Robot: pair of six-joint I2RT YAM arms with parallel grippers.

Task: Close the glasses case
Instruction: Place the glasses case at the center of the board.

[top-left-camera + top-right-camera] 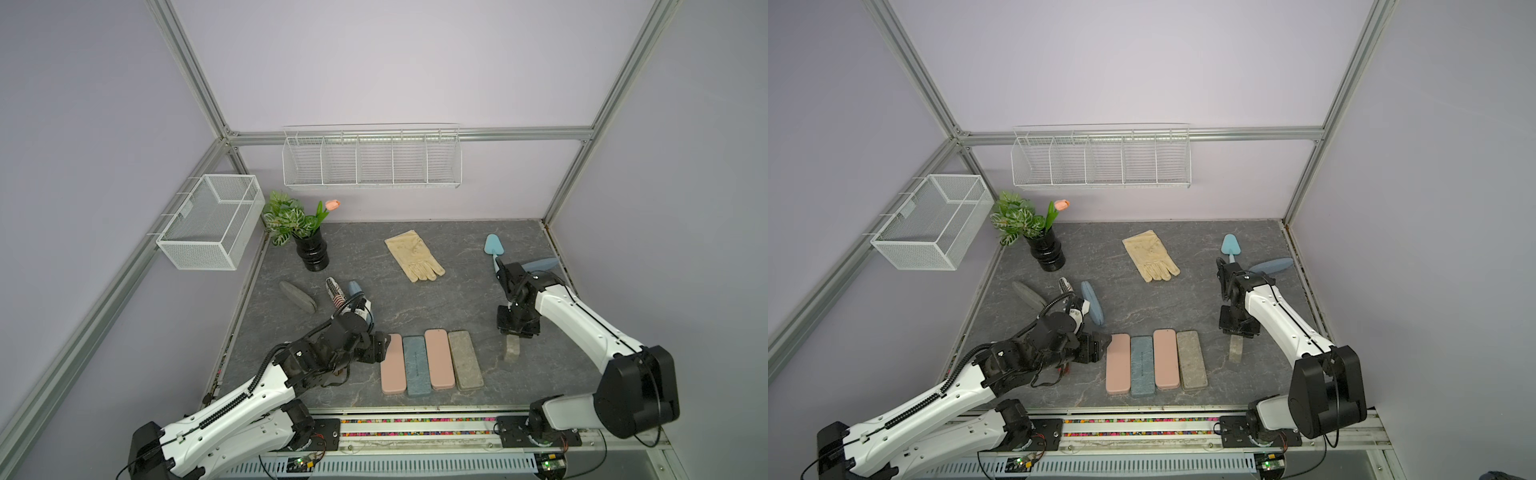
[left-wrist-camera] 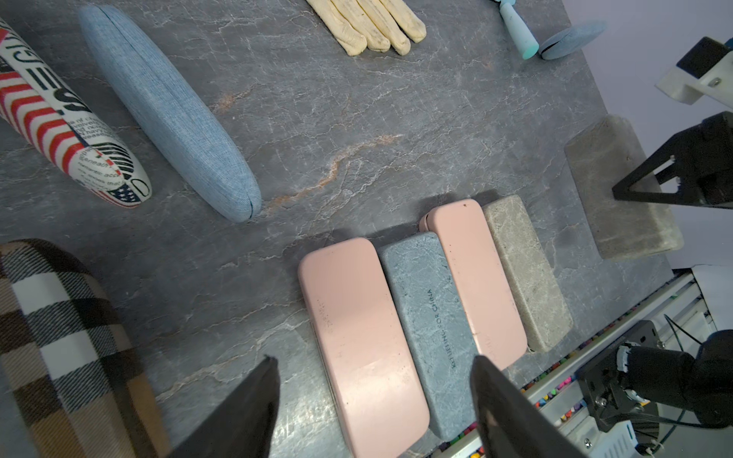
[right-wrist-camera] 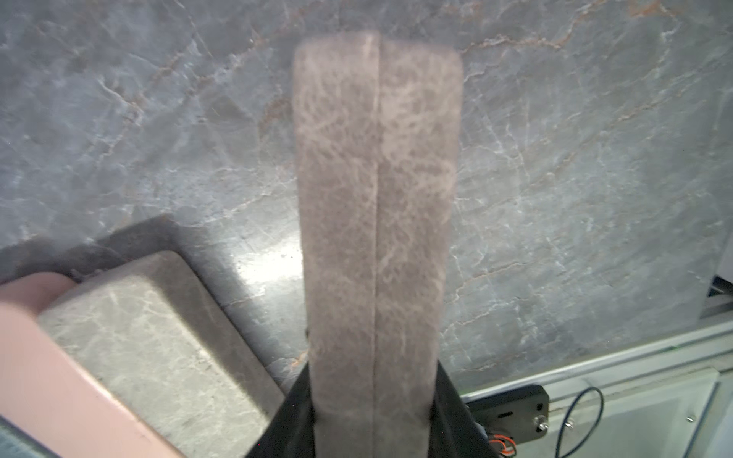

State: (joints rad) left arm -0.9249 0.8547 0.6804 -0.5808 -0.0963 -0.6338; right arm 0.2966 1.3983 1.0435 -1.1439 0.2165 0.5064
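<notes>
Right hand (image 1: 515, 332) is clenched on the grey marbled case (image 1: 512, 348), with one finger (image 3: 285, 428) on each broad face near the middle of its length. The case is held roughly level, its length running front to back. Cannot tell whether its lower edge touches the bench. In the right wrist view the narrow side of the case (image 3: 377, 198) faces the camera, and the two halves meet along a thin straight seam with no gap showing, so the lid is shut. The case sits at the front right of the bench, near but apart from the row (image 1: 439, 359) of four flat cases, on the side of the row's light grey case (image 1: 465, 359). The row lies flat, its members side by side and touching, with the pink case (image 1: 393, 363) at the robot's left end. Left hand (image 1: 380, 347) is released, jaws wide apart, with nothing between them. It sits at the far left corner of the pink case; it does not touch the case. Beyond it lie a blue fabric case (image 1: 1092, 306) and a flag-print case (image 1: 334, 291). A glove (image 1: 415, 255) lies at back centre and a vase (image 1: 311, 251) stands at back left.
</notes>
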